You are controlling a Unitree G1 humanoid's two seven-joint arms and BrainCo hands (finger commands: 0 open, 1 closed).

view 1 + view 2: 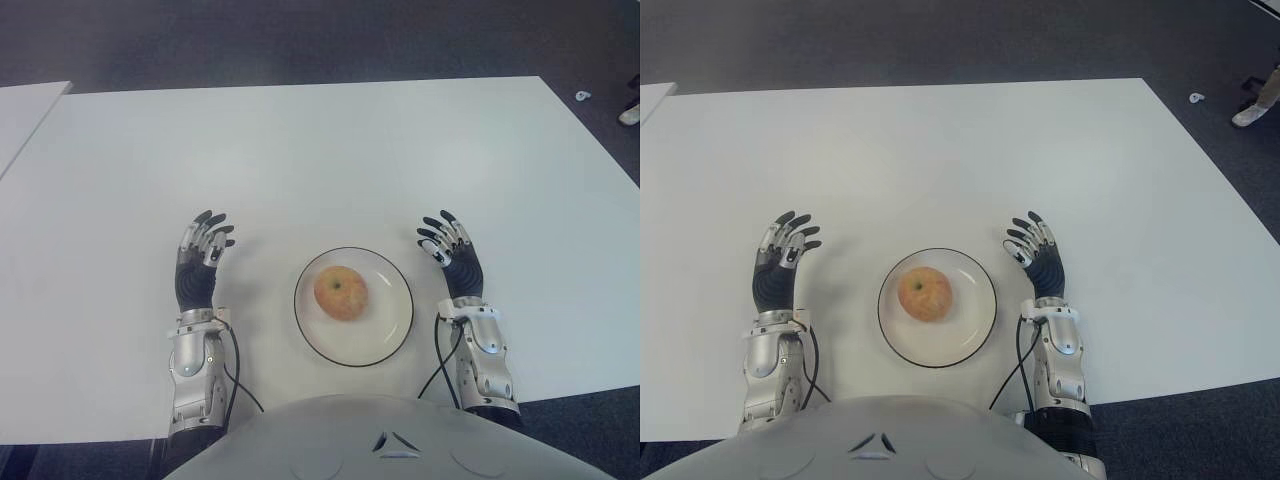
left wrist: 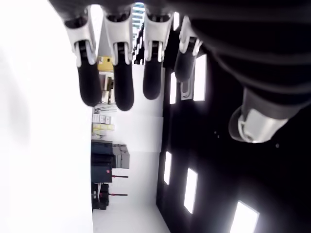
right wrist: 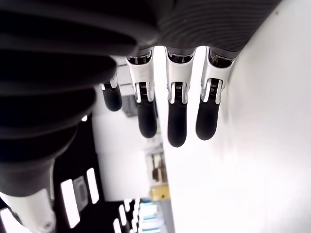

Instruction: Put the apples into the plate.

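Sitting in the plate (image 1: 392, 340), apple (image 1: 341, 292) looks placed; left hand (image 1: 200, 262) and right hand (image 1: 452, 258) flank it, fingers relaxed, empty. No other apples visible; nothing left to grasp.

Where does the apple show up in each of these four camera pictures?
Left eye view: apple on the plate, centre, between both hands.
Right eye view: same apple, left of centre.
Left wrist view: not in it.
Right wrist view: not in it.
Shared landmark: the black-rimmed plate in both eye views.
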